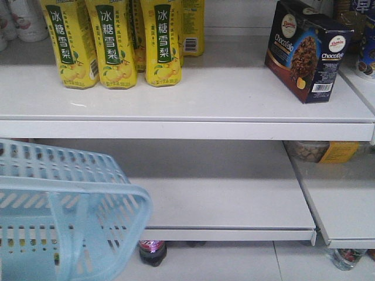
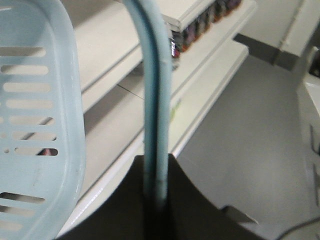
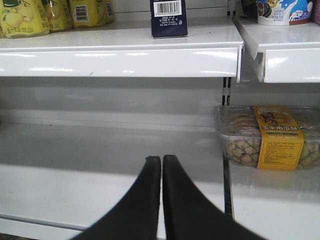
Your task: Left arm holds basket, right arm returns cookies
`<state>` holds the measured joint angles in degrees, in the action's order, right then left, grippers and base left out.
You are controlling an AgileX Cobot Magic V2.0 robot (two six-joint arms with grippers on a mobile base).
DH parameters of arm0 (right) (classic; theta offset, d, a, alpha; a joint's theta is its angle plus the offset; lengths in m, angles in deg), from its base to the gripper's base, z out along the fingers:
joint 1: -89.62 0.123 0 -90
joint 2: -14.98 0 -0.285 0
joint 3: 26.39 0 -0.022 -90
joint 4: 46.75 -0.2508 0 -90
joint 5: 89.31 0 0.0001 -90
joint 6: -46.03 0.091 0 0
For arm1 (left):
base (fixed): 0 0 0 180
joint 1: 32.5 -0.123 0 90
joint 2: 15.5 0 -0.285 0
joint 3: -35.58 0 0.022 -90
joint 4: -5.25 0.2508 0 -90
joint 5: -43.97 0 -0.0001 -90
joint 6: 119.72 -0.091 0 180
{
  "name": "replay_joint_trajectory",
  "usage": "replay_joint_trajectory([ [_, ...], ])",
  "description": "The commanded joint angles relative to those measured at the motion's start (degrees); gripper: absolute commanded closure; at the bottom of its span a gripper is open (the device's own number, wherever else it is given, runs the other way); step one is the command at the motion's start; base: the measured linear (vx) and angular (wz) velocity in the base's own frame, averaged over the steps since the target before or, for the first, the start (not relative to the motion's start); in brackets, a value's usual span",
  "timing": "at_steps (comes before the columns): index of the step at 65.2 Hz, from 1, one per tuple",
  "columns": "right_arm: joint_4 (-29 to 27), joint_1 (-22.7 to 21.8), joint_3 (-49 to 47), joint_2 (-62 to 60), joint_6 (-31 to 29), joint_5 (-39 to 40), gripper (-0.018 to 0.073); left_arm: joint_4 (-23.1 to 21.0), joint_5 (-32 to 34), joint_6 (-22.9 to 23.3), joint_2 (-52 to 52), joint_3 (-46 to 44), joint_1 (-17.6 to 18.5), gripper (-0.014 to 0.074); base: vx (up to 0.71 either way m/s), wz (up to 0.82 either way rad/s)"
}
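Note:
The dark navy cookies box (image 1: 307,50) stands upright on the upper white shelf (image 1: 187,105) at the right; its barcode end shows in the right wrist view (image 3: 169,18). The light blue basket (image 1: 64,216) hangs at the lower left, in front of the lower shelf. My left gripper (image 2: 159,165) is shut on the basket's handle (image 2: 155,90), with the slotted basket wall (image 2: 35,125) to its left. My right gripper (image 3: 161,160) is shut and empty, held low in front of the lower shelf, well below the cookies box. Neither arm shows in the front view.
Yellow drink cartons (image 1: 117,41) stand at the upper shelf's left. A clear tub of snacks with a yellow label (image 3: 270,137) lies on the lower right shelf. Dark bottles (image 1: 152,252) stand on a white shelf further down. A white cup (image 3: 280,11) is at the upper right.

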<state>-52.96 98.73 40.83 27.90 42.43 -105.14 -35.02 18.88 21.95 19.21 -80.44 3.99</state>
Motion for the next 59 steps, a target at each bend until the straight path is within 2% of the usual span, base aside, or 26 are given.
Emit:
replay_joint_trajectory([
  [1, 0.2, -0.2, -1.6, 1.2, 0.2, 4.4, 0.0568, 7.3, 9.9, 11.1, -4.9, 1.0, 0.1, 0.0603, 0.0, 0.0],
  [13, 0.2, -0.2, -1.6, 1.2, 0.2, 4.4, 0.0568, 26.0, 18.2, 28.4, -12.3, 7.1, 0.1, 0.0603, 0.0, 0.0],
  [20, 0.2, -0.2, -1.6, 1.2, 0.2, 4.4, 0.0568, 37.2, 23.1, 35.2, -15.0, 10.7, 0.1, 0.0603, 0.0, 0.0],
  [23, 0.2, -0.2, -1.6, 1.2, 0.2, 4.4, 0.0568, 40.3, 24.4, 36.7, -16.4, 12.2, -0.3, 0.0603, 0.0, 0.0],
  [28, 0.2, -0.2, -1.6, 1.2, 0.2, 4.4, 0.0568, 41.2, 25.1, 38.7, -19.1, 14.3, -2.8, 0.0603, 0.0, 0.0],
  [31, 0.2, -0.2, -1.6, 1.2, 0.2, 4.4, 0.0568, 41.2, 25.5, 39.9, -20.9, 15.5, -5.5, 0.0603, 0.0, 0.0],
  [35, 0.2, -0.2, -1.6, 1.2, 0.2, 4.4, 0.0568, 41.2, 23.5, 41.2, -23.0, 15.8, -8.3, 0.0603, 0.0, 0.0],
  [40, 0.2, -0.2, -1.6, 1.2, 0.2, 4.4, 0.0568, 41.9, 21.8, 41.2, -25.0, 15.8, -12.1, 0.0603, 0.0, 0.0],
  [59, 0.2, -0.2, -1.6, 1.2, 0.2, 4.3, 0.0568, 44.5, 21.8, 41.2, -28.6, 15.8, -21.9, 0.0603, 0.0, 0.0],
])
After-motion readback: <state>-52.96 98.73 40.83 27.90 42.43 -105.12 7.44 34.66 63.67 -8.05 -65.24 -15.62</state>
